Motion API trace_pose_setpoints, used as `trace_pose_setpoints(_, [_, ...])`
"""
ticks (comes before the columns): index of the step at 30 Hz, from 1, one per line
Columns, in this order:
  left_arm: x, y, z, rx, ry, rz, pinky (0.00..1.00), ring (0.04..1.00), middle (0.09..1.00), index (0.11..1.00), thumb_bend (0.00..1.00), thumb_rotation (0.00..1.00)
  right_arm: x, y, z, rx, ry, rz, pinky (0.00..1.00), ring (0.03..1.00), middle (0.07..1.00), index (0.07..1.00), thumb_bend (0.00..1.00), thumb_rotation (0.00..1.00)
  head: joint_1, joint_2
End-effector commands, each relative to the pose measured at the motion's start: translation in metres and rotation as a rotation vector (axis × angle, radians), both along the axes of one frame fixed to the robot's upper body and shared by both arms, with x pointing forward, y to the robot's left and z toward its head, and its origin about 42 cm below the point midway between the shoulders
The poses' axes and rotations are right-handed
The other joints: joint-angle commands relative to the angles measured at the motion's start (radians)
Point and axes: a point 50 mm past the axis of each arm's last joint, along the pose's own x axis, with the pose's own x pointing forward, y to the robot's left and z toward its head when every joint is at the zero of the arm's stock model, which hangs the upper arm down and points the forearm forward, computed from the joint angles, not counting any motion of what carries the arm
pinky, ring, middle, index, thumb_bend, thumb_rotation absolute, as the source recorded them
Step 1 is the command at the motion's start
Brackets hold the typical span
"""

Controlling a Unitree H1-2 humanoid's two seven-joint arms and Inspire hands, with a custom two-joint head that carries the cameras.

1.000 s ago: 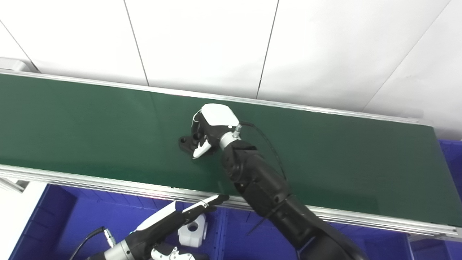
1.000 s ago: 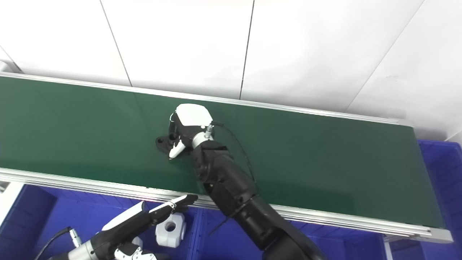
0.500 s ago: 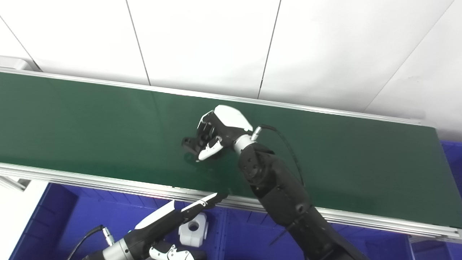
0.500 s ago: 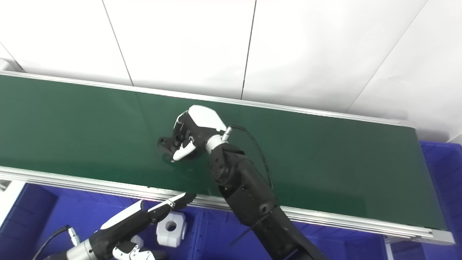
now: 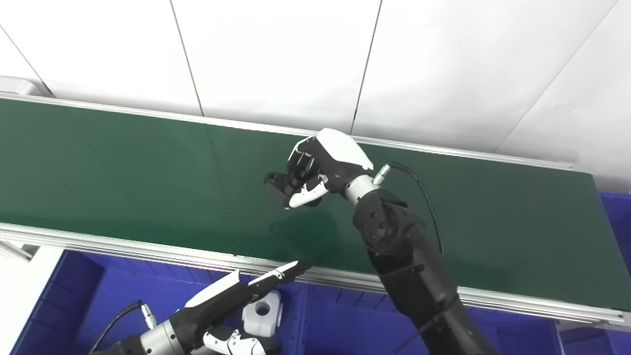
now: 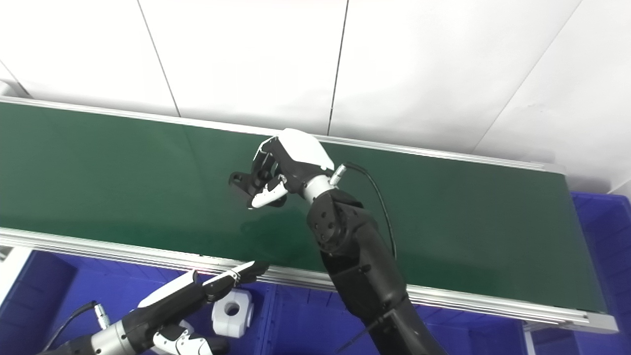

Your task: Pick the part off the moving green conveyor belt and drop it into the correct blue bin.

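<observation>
Bins [image 5: 123, 301] before conveyor belt [image 5: 123, 172]

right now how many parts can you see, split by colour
black part, held in the right hand above the green belt: 1
white parts, in the blue bin near the left hand: 2
total: 3
</observation>
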Motion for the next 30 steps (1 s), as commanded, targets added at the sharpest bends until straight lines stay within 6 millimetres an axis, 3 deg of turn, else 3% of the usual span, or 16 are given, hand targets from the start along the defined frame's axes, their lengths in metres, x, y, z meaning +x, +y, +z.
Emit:
trace_pose_setpoints(1, [0.003,0.001,0.012,-0.013,-0.054,-0.011,0.97,1.0,1.0,0.992,0.3,0.59,-0.005,-0.005,0.019,-0.001,-0.054,0.004,0.39,0.422,0.517,0.483,0.52,0.0,-0.005,0.008])
trace_pose_setpoints(6, [0.004,0.002,0.014,-0.02,-0.062,-0.005,0.98,1.0,1.0,0.99,0.31,0.6,-0.024,-0.035,0.031,0.015,-0.049,-0.026,0.37,0.419,0.518,0.483,0.52,0.0,-0.032,0.053])
trace_pose_setpoints(7, [0.006,0.002,0.015,-0.026,-0.06,-0.003,0.98,1.0,1.0,0.991,0.31,0.61,-0.028,-0.041,0.033,0.017,-0.047,-0.035,0.37,0.421,0.521,0.481,0.52,0.0,-0.05,0.082])
trace_pose_setpoints(8, [0.007,0.002,0.015,-0.03,-0.059,-0.002,0.98,1.0,1.0,0.992,0.31,0.61,-0.032,-0.046,0.034,0.018,-0.045,-0.042,0.37,0.423,0.524,0.479,0.52,0.0,-0.054,0.087])
trace_pose_setpoints(9, [0.009,0.003,0.017,-0.032,-0.059,-0.001,0.98,1.0,1.0,0.992,0.31,0.62,-0.035,-0.05,0.037,0.016,-0.038,-0.049,0.37,0.424,0.525,0.48,0.52,0.0,-0.08,0.123])
trace_pose_setpoints(10, [0.011,0.003,0.018,-0.036,-0.057,-0.002,0.98,1.0,1.0,0.994,0.32,0.63,-0.038,-0.055,0.038,0.013,-0.031,-0.055,0.36,0.424,0.522,0.486,0.52,0.0,-0.084,0.13])
trace_pose_setpoints(11, [0.013,0.004,0.02,-0.038,-0.059,-0.003,0.98,1.0,1.0,0.995,0.32,0.64,-0.041,-0.059,0.041,0.004,-0.03,-0.061,0.36,0.421,0.519,0.491,0.52,0.0,-0.114,0.17])
trace_pose_setpoints(15, [0.022,0.005,0.028,-0.041,-0.067,-0.012,0.98,1.0,1.0,0.996,0.33,0.65,-0.057,-0.077,0.045,-0.006,-0.009,-0.102,0.37,0.425,0.517,0.49,0.52,0.0,-0.15,0.208])
trace_pose_setpoints(21, [0.029,0.004,0.03,-0.038,-0.065,-0.032,0.96,1.0,1.0,0.987,0.32,0.64,-0.092,-0.096,0.039,-0.002,0.048,-0.145,0.25,0.387,0.452,0.513,0.52,0.0,-0.163,0.203])
trace_pose_setpoints(30, [0.029,0.004,0.033,-0.05,-0.065,-0.017,0.96,0.991,1.0,0.986,0.34,0.63,-0.146,-0.103,0.021,0.004,0.124,-0.147,0.25,0.366,0.446,0.528,0.51,0.0,-0.128,0.214])
